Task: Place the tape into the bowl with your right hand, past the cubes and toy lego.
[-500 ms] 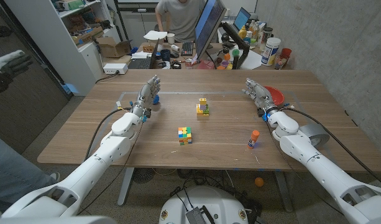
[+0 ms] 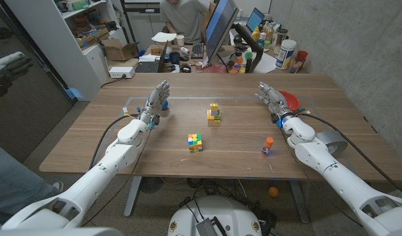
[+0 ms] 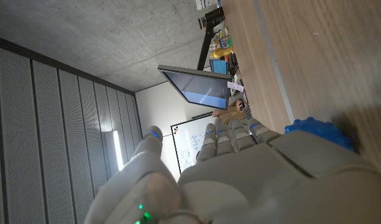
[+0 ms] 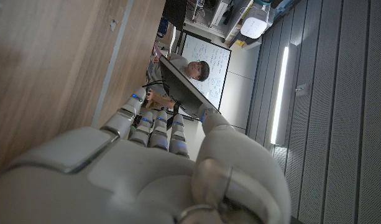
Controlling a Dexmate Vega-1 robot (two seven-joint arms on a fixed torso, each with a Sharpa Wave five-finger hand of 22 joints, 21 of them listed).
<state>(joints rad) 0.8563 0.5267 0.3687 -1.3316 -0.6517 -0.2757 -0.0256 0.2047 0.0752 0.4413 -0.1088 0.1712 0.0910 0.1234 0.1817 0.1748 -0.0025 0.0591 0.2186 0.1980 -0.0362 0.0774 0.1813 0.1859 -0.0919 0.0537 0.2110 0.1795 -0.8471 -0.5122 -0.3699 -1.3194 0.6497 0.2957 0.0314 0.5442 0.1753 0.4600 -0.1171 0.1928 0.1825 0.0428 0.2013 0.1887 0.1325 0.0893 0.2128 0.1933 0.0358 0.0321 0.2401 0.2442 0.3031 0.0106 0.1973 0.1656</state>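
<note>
A: Head view, tape position?
B: Tape at the table's right edge, beside the right forearm, behind the right hand. Bowl just beside that hand.
A: Wrist views, hand states?
B: Right fingers extended, empty. Left hand likewise.

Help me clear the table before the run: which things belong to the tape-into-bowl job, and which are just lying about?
Job:
right hand
red bowl
grey roll beside the right arm, probably the tape

Lying about:
colour cube and toy lego
orange-capped stick
blue object by the left hand
</note>
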